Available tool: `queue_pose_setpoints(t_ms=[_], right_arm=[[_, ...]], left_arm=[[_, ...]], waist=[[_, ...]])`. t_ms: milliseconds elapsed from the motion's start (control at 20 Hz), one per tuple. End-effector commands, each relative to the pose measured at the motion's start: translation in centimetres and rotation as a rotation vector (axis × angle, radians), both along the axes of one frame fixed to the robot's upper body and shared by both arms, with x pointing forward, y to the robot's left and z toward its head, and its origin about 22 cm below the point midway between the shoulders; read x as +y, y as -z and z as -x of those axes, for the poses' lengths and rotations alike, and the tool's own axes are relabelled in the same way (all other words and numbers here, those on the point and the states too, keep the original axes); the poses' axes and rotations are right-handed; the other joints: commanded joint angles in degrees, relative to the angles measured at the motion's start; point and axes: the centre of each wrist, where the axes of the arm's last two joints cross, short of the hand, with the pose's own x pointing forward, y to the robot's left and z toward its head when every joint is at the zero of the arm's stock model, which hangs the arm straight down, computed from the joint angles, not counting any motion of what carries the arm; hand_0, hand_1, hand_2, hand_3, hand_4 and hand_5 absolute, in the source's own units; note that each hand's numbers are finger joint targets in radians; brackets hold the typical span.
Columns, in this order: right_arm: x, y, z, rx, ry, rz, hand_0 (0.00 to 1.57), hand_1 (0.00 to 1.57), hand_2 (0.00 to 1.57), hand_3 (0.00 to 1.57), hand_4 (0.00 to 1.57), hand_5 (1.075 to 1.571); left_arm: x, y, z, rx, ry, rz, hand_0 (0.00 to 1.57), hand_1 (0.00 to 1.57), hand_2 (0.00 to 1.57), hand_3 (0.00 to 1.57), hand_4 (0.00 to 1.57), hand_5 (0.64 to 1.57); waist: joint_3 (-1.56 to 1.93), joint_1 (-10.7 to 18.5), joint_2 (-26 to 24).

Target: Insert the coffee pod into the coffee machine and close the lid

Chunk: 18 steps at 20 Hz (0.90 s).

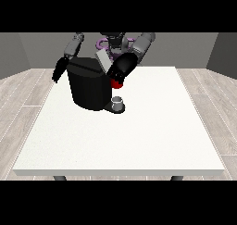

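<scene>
The coffee machine [88, 87] stood at the upper left of the white bench [139, 136], lid [102, 59] raised. The hand at the view's right [119, 70] was held over a red thing at the machine [117, 84]; its finger state could not be told. A grey thing [118, 100] sat just below. The lid could be knocked askew if pressed off-centre.

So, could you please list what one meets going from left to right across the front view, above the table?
The hand at the view's left → the black coffee machine → the hand at the view's right, over a red thing at the machine. The small grey cup overlaps these, so it is left out.
</scene>
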Motion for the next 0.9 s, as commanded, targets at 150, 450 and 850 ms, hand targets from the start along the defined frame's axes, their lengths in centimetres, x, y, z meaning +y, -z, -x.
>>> queue_pose_setpoints(t_ms=[150, 450, 850], right_arm=[[-0.1, -1.6, -0.2, 0.021, -0.035, 0.024, 0.0, 0.0, 0.0, 0.0, 0.07, 1.571], [-0.2, -0.7, -0.1, -0.05, -0.012, 0.059, 0.0, 0.0, 0.0, 0.0, 0.19, 1.571], [-0.5, -1.4, -0.8, 0.001, 0.041, 0.037, 0.0, 0.0, 0.0, 0.0, 0.15, 1.571]], left_arm=[[2.5, -1.7, 0.5, -0.063, -0.046, -0.039, 1.14, 1.14, 1.12, 0.84, 0.0, 1.571], [1.7, -2.2, 0.6, -0.145, -0.03, -0.1, 0.74, 0.74, 0.87, 0.65, 0.0, 1.571], [0.9, -0.9, 0.3, -0.131, -0.017, -0.107, 0.0, 0.0, 0.56, 0.46, 0.0, 1.571]], waist=[[-0.07, -1.8, 0.4], [-0.05, -1.2, 3.6], [-0.06, 0.8, 1.7]])
